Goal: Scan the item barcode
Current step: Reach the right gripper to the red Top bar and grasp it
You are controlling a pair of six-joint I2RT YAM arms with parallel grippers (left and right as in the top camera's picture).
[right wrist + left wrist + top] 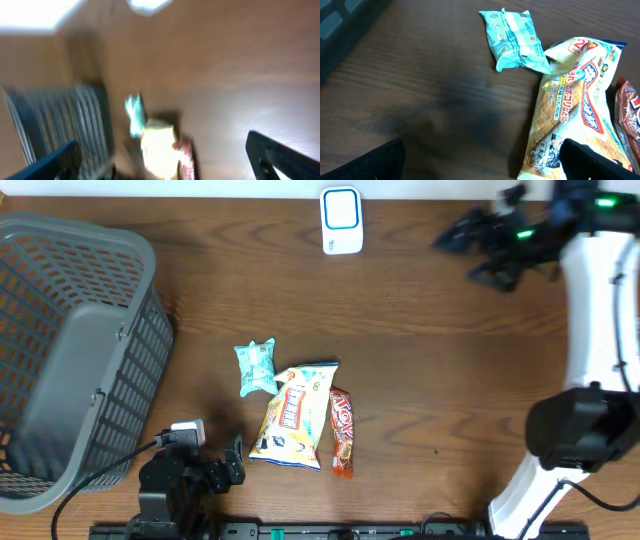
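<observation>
Presently, left hand (480,150): fingers spread wide, nothing between them, low over the worktop (450,380) on the near side of the scanner (341,221). Right hand (465,255): likewise wide and empty, level with the scanner, off to its right. Judgement: nothing scanned; pick-up and presentation remain. Yellow snack bag (575,105) lies flat, crinkled, print up, between teal packet (255,367) and red bar (342,432), well nearer than the scanner. No barcode can be made out.

A mock shop checkout: grey basket (145,345), white scanner (341,220) and snack packets (293,418) on a wooden table (440,350).
</observation>
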